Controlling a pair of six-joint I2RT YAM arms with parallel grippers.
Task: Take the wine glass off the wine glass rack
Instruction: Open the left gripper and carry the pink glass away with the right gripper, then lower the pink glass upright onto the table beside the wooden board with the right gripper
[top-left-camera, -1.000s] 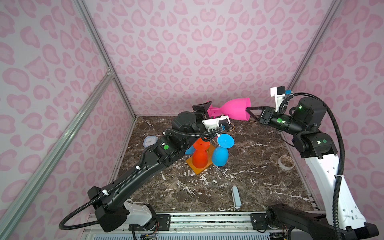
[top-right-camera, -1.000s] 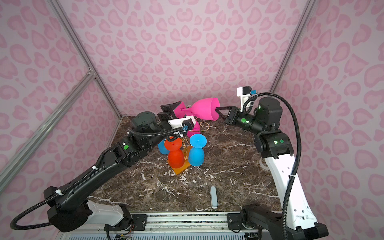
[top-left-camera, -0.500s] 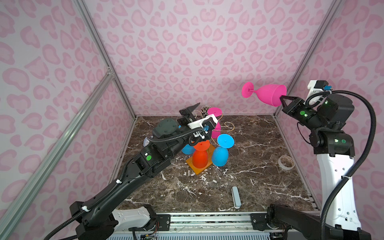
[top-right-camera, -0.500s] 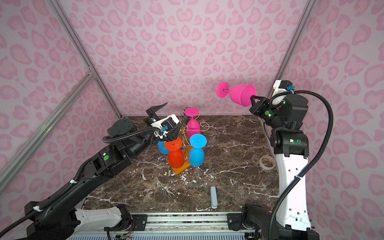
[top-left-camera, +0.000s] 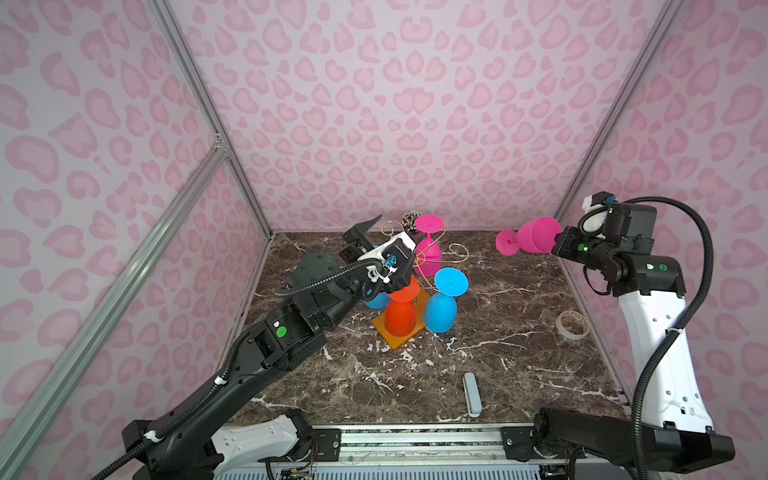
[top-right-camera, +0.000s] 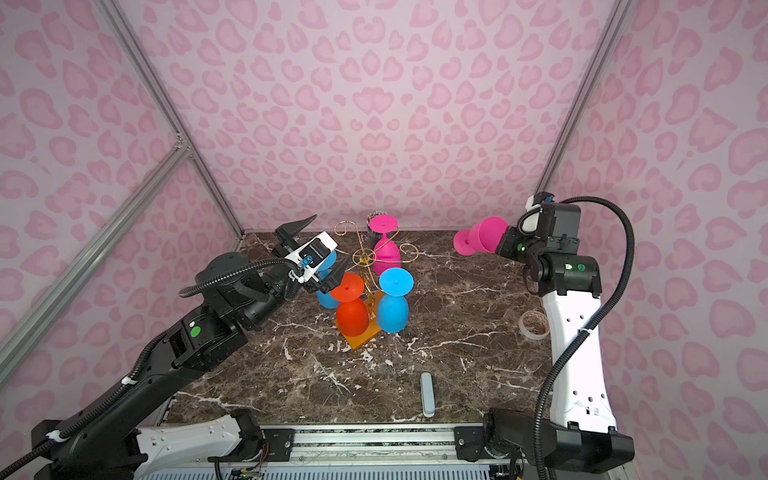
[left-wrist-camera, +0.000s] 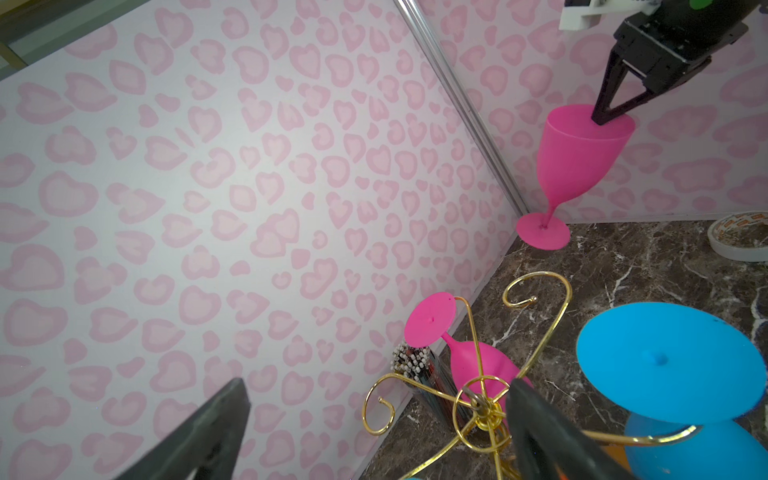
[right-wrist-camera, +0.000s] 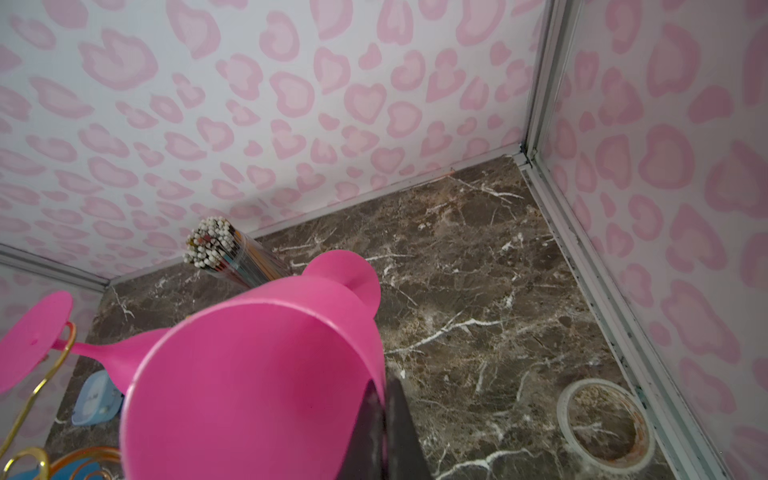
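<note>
My right gripper (top-left-camera: 555, 246) is shut on the rim of a pink wine glass (top-left-camera: 536, 240), one finger inside the bowl and one outside. The glass (right-wrist-camera: 257, 374) hangs tilted over the back right of the table, its foot towards the wine glass rack (top-left-camera: 399, 337), well apart from it. The rack (top-right-camera: 365, 259) is gold wire on an orange base. It carries another pink glass (top-left-camera: 428, 249), an orange glass (top-left-camera: 401, 316) and blue glasses (top-left-camera: 440, 309). My left gripper (top-right-camera: 330, 241) stands open beside the rack's top hub (left-wrist-camera: 482, 401), holding nothing.
A dark cup of sticks (top-left-camera: 410, 218) stands behind the rack by the back wall. A tape roll (top-left-camera: 572, 325) lies near the right wall. A grey-blue bar (top-left-camera: 471, 394) lies near the front edge. Pink patterned walls close in three sides.
The right gripper carried the pink glass away from the rack, up and rightward, then lowered it at the back right. The left arm drew back from the glass, its gripper still open.
</note>
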